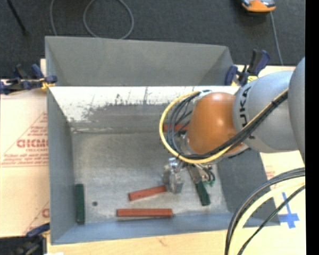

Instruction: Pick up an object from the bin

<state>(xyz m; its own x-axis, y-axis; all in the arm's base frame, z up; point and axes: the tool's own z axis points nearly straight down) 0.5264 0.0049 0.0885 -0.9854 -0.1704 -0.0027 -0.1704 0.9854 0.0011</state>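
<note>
A long red-brown stick (144,212) lies flat by the front wall of the bin (111,153). Just behind it is a tilted red-brown stick (147,193), its right end at the claw (174,180). I cannot tell if the claw is open or closed. A green stick (203,195) lies beside it.

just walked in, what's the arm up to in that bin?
The arm reaches into the grey bin, its pincer down at the right end of a tilted red-brown stick; no hold visible. A second red-brown stick lies by the front wall, a green stick right of the pincer, a dark green one far left.
</note>
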